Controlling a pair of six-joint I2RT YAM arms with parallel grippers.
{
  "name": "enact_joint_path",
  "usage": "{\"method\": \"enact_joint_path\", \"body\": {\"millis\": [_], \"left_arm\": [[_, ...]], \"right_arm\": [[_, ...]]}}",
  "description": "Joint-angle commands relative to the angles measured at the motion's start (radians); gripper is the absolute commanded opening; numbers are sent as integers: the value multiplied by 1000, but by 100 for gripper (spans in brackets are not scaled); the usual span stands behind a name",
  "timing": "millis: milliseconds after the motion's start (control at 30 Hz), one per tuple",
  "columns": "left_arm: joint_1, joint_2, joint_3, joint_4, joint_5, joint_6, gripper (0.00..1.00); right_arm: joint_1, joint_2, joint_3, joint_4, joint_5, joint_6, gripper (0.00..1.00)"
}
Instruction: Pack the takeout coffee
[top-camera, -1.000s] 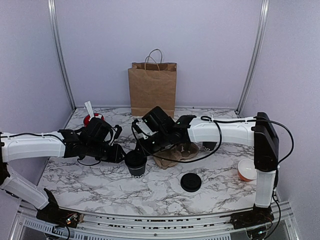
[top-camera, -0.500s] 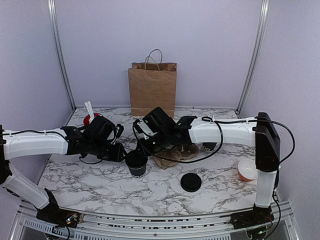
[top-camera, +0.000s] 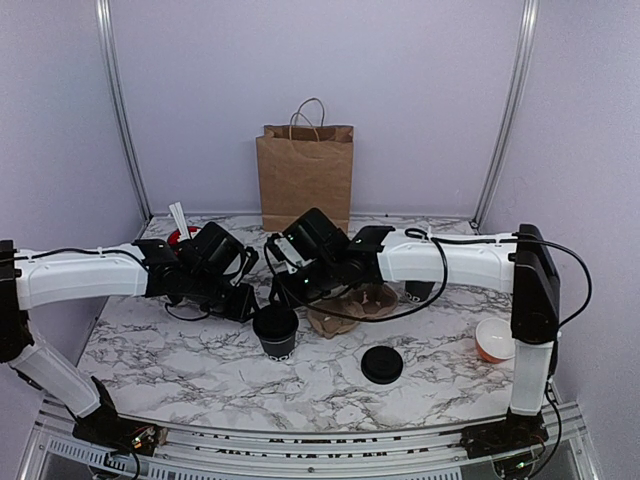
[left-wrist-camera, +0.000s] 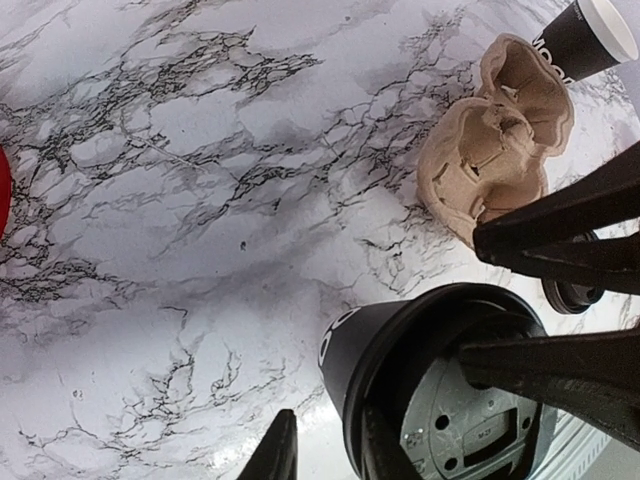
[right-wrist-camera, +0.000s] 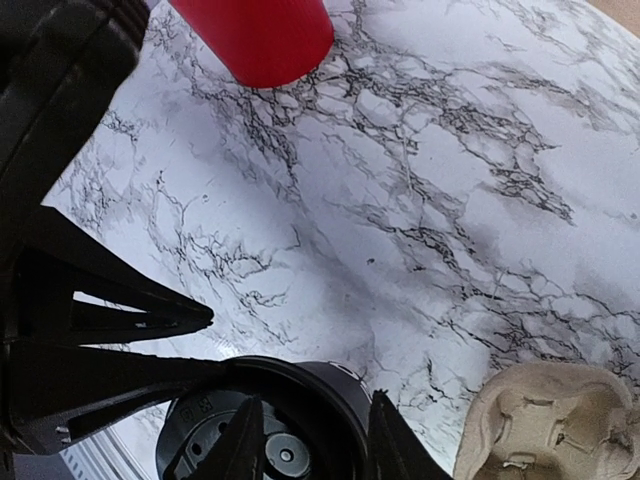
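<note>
Top view: the coffee cup is upright near the middle of the tabletop. The left fingers are at its rim at 10 o'clock, and the right fingers at 12 o'clock. A cardboard carrier lies at 2 o'clock of the cup, a black lid at 4 o'clock, and a paper bag farther away at 12 o'clock.

Left wrist view: the left fingers are narrow, one outside the coffee cup wall and one over its rim. I cannot tell if they press it.

Right wrist view: the right fingers are parted, one over the coffee cup's lid and one outside. There is a gap between the finger over the lid and its rim. A red holder is at 12 o'clock.
</note>
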Motion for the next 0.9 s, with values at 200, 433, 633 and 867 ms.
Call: {"method": "enact_joint_path", "body": {"millis": [200,433,633,867], "left_arm": [[-6,-8,83,-126,-45,39,23],[-6,-110,6,-171,38,-29,24],[-23,-213,-123,-87,133,-108,24],[-52,-181,-151,30,133,-159,25]], "right_arm": [[-23,-54,22,-17,22,1,34],[-42,-98,-37,-4,-30,-27,34],[-42,-108,-77,7,-113,-50,34],[-39,-106,-80,-18,-105,-78,34]]}}
